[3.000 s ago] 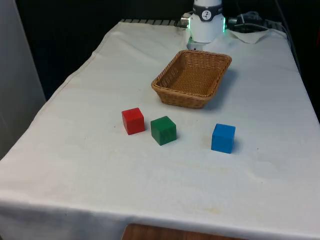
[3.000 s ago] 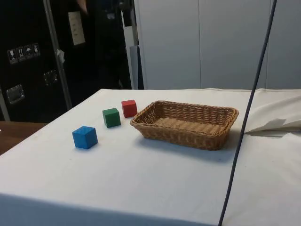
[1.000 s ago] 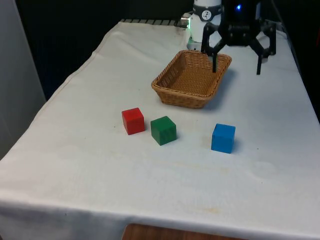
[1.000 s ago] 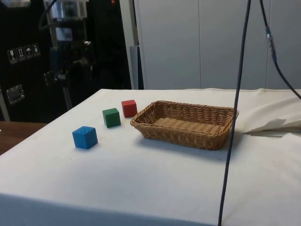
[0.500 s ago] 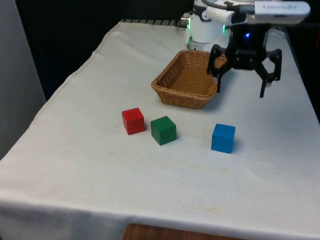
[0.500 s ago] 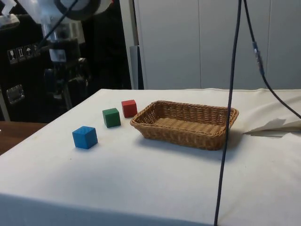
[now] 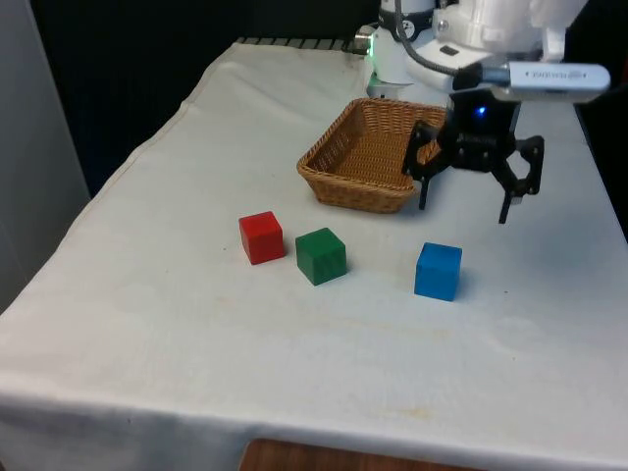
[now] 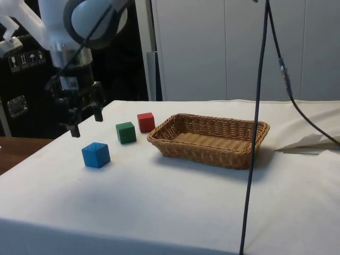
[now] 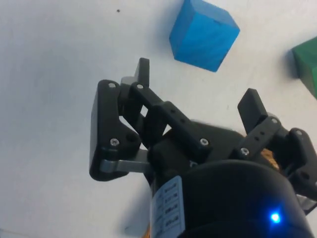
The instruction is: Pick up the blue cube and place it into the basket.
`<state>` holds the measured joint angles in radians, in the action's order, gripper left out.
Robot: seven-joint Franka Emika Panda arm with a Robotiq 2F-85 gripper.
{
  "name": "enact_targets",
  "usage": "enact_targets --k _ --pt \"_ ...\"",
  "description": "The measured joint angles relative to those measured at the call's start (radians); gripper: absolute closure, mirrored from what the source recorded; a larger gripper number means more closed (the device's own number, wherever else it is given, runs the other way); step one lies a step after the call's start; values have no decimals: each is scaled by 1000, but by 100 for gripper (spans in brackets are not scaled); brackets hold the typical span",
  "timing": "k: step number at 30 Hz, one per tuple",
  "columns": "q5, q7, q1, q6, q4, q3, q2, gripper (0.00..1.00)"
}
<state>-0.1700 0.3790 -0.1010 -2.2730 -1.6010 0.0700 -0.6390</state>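
Note:
The blue cube rests on the white cloth, nearer the camera than the wicker basket in the front view. My gripper hangs open in the air above the cloth, between the basket's corner and the blue cube, slightly behind and above the cube. Nothing is between its fingers. The basket holds nothing.
A green cube and a red cube sit side by side to the front view's left of the blue cube. A dark cable hangs down in the side view.
The arm came into view and descended from above the basket toward the blue cube, fingers open throughout. The cubes and basket have not moved.

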Motion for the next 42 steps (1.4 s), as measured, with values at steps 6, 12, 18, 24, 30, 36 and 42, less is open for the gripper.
enact_targets --k 6,12,18,24,30,36,42 --pt "-40 32 1 -18 0 -1 -22 0" --pt "-77 62 1 -31 0 -1 -40 0" --pt "-113 90 1 -41 0 -3 -56 0" --pt "-173 143 2 -66 0 -6 -85 0" --pt "-218 190 3 -92 4 -8 -108 0" --pt "-253 229 3 -113 7 -12 -127 0" --pt "-297 276 3 -132 15 -15 -156 0"
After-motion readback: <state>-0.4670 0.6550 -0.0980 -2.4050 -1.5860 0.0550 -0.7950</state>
